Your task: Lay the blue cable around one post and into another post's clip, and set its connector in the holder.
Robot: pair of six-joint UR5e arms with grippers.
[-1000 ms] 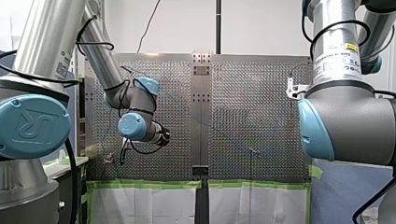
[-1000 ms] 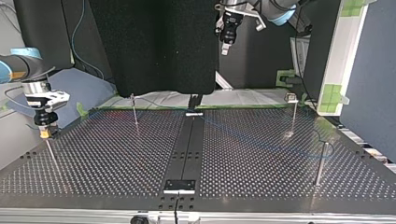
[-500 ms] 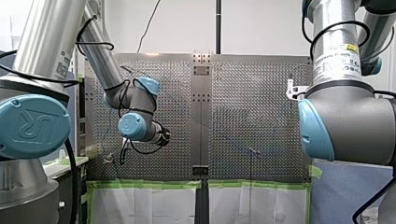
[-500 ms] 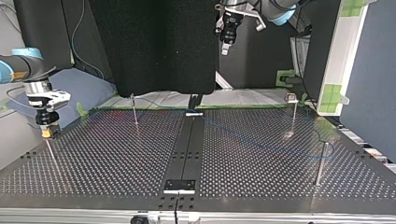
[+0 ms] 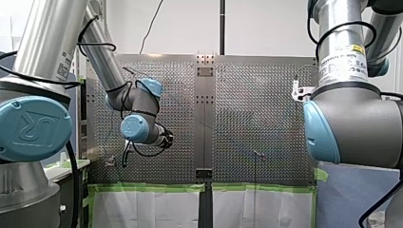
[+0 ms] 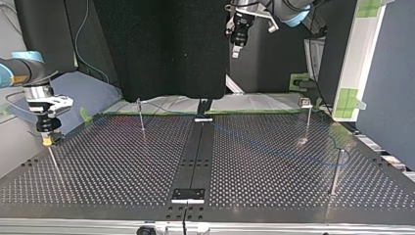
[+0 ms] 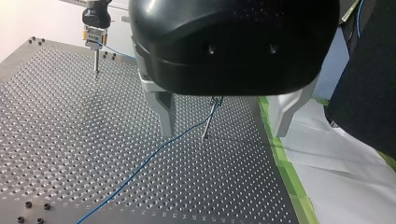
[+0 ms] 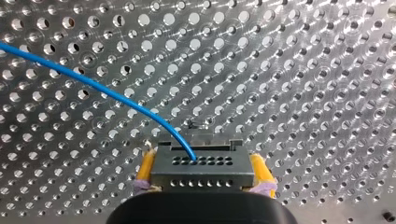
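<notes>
The perforated table carries the blue cable, slack beside a slim post. My left gripper hangs high, fingers spread, empty. My right gripper clamps the connector between yellow pads just above a corner post (likely the holder). Seating is in hand; next, lower squarely and release.

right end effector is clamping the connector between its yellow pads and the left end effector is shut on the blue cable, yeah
Not quite. The left end effector is open and holds nothing: the left wrist view shows its fingers apart, with the blue cable running over the table below it. The right end effector does clamp the connector between its yellow pads.
</notes>
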